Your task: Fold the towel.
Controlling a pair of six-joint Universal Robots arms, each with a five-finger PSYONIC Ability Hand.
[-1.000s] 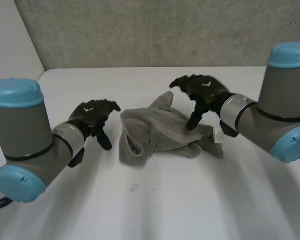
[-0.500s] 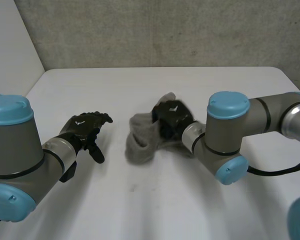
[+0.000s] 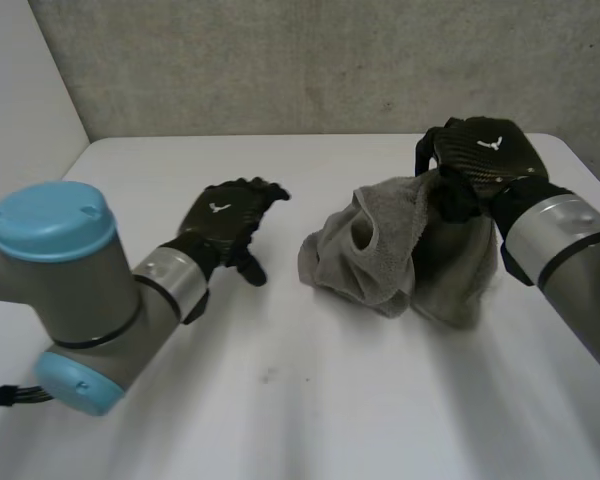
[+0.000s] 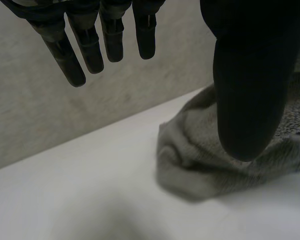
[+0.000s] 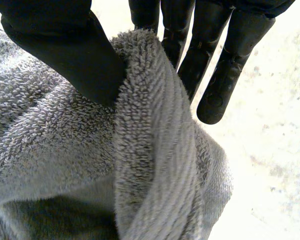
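Towel (image 3: 380, 250) pinched in right hand (image 3: 485, 155), left hand (image 3: 225, 215) fingers apart, white table (image 3: 330, 420), grey wall (image 3: 280, 60)

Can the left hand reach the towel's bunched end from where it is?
Probably yes: the left hand is open, bare table lies between it and the towel, and the right hand pinches its other side.

towel (image 3: 380, 255) grey, ribbed | left hand (image 3: 225, 220), right hand (image 3: 485, 155) black | table (image 3: 280, 420) white — wall (image 3: 280, 60) perhaps speckled grey

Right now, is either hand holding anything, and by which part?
The right hand pinches the grey towel by a bunched edge between thumb and fingers. The left hand is open, holding nothing.
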